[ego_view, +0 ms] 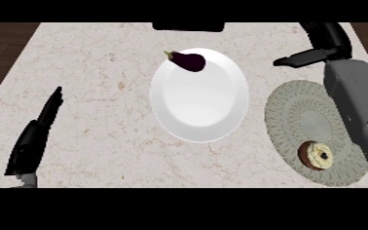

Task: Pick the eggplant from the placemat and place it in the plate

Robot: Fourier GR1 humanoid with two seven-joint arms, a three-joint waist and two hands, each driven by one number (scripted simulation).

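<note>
A dark purple eggplant (pixel 188 61) lies on the far rim of the white plate (pixel 200 107) at the counter's middle. To the right lies a round grey-green placemat (pixel 291 112). My right hand (pixel 322 44) is beyond the placemat at the far right, fingers straight and pointing left, apart from the eggplant and holding nothing. My left hand (pixel 39 129) rests open at the lower left edge, fingers up.
A donut-like pastry (pixel 318 155) sits on the near part of the placemat. My right forearm (pixel 346 92) crosses over the placemat's right side. A dark object (pixel 188 26) stands at the counter's far edge behind the plate.
</note>
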